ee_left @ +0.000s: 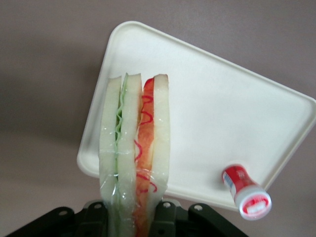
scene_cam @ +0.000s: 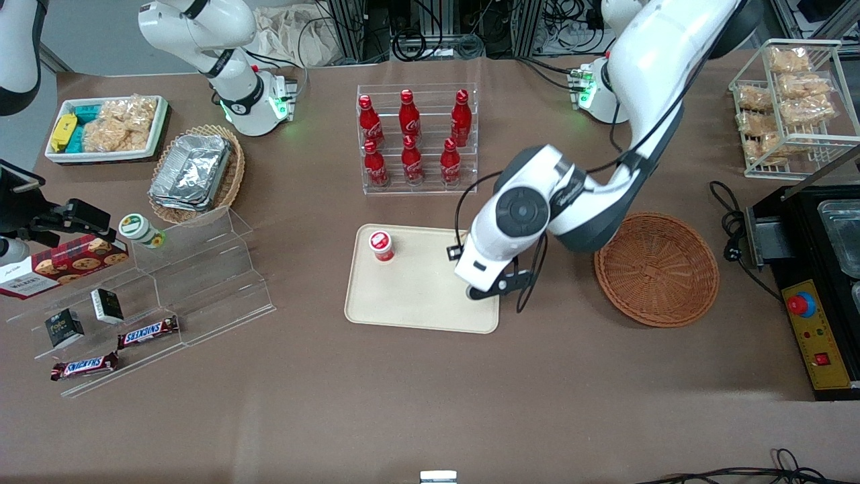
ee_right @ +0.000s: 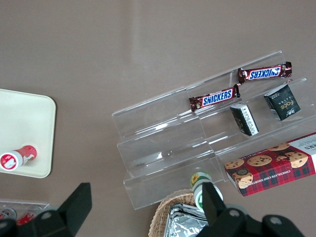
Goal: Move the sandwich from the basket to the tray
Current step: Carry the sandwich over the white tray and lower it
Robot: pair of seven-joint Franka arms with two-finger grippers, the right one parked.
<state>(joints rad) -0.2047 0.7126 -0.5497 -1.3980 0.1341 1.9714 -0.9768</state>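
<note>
front view looks down from high — both wrist views share the tray.

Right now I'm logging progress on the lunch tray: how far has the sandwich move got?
Done: the basket holds no sandwich, so the pick-up is over. In hand: the wrist view shows the sandwich clamped upright in the tool, which hangs over the tray at its edge nearest the basket, across the tray from a small red-capped bottle standing on it. Left: lower the sandwich onto bare tray, release it and lift away.
</note>
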